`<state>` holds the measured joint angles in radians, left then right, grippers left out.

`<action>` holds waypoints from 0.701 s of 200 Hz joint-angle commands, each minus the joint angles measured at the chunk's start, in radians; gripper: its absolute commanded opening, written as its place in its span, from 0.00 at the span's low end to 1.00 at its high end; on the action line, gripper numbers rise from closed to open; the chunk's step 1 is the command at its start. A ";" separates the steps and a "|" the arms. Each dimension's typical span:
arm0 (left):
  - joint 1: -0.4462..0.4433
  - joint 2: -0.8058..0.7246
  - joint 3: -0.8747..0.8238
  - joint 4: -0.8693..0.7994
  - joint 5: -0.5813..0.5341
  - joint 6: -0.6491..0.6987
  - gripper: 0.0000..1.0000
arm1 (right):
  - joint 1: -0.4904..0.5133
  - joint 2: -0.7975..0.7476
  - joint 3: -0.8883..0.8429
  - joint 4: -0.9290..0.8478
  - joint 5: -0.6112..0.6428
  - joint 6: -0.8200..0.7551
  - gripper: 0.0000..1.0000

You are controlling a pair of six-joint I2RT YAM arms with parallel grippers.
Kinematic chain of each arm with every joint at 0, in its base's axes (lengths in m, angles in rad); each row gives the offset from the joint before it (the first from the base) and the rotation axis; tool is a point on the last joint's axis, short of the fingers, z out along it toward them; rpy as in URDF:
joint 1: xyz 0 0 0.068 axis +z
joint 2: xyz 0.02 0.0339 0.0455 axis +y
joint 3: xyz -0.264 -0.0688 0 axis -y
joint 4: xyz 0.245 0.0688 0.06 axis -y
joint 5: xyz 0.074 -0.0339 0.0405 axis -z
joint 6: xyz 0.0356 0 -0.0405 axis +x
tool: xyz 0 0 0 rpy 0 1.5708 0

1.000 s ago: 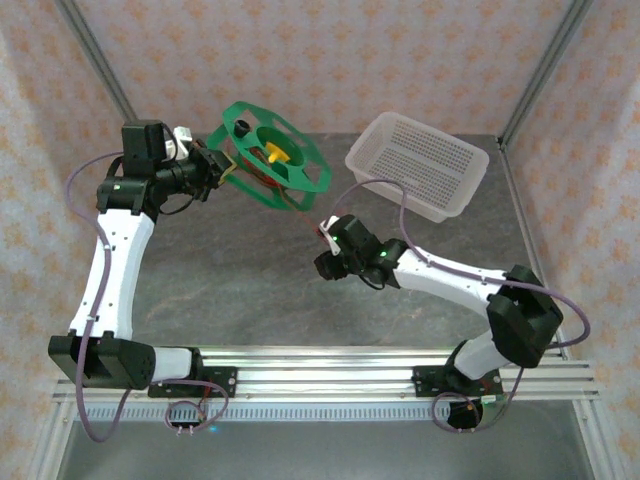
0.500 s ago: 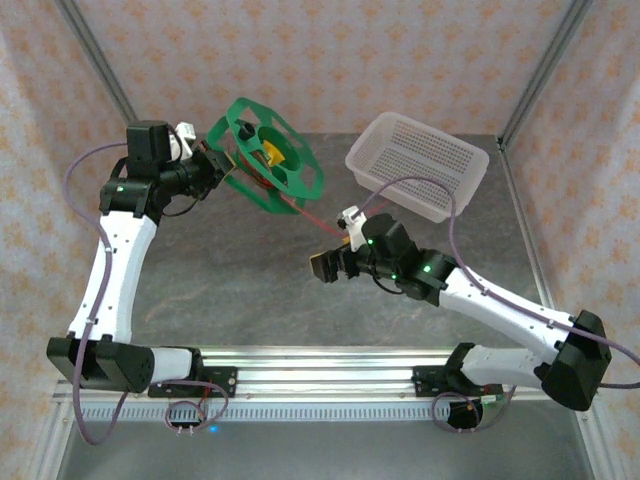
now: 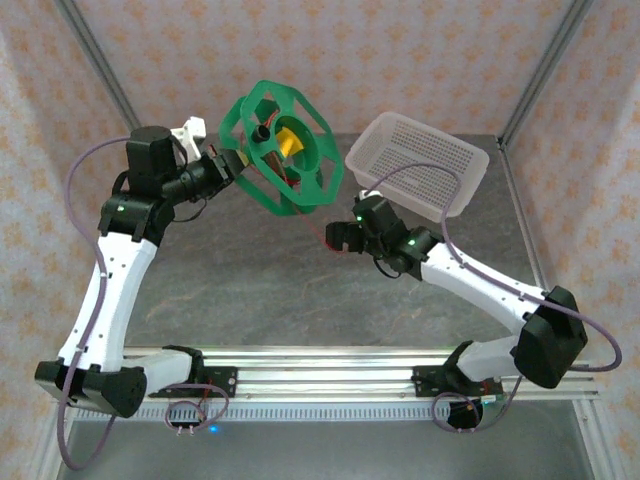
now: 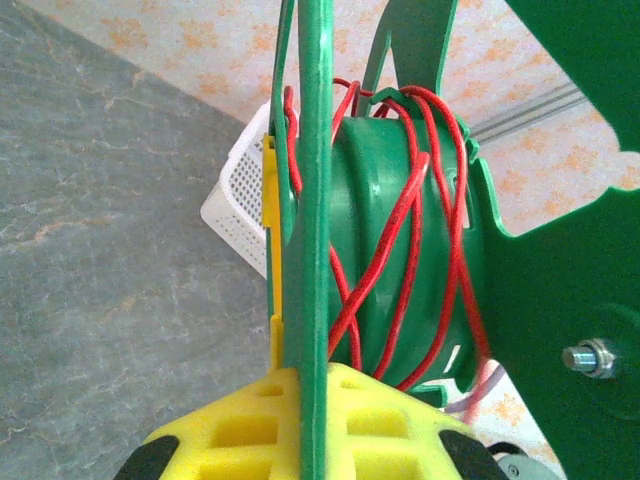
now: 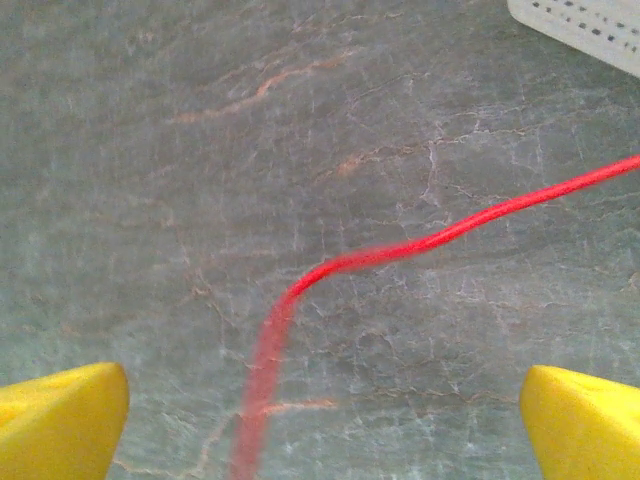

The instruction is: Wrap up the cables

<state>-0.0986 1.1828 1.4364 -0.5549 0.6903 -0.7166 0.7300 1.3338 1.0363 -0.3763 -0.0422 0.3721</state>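
Broadly, the grey surface (image 3: 250, 290) carries a white basket (image 3: 425, 160) at the far right, near the R arm; it is judged the one thing likely to be clipped in a swing. A green reel (image 3: 285, 150) is held up off the surface, one flange clamped in the L tool (image 4: 310, 420), w/ a few red turns seen on its hub. The R tool (image 5: 320, 420) is spread wide, nothing gripped. The cable (image 5: 400, 248) lies loose between its tips. It is judged light, limp, thin and slippery, so best pinched on the free run, w/ gentle tension.
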 commanded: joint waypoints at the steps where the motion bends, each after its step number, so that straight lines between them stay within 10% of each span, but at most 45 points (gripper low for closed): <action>1: -0.004 -0.048 -0.001 0.151 -0.027 0.033 0.00 | -0.052 -0.040 -0.010 0.025 -0.060 0.185 1.00; 140: -0.030 -0.083 -0.058 0.233 -0.019 0.013 0.00 | -0.246 -0.137 -0.165 0.282 -0.399 0.524 0.98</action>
<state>-0.1184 1.1454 1.3750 -0.4808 0.6571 -0.7052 0.4915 1.2087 0.9276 -0.2508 -0.4164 0.8253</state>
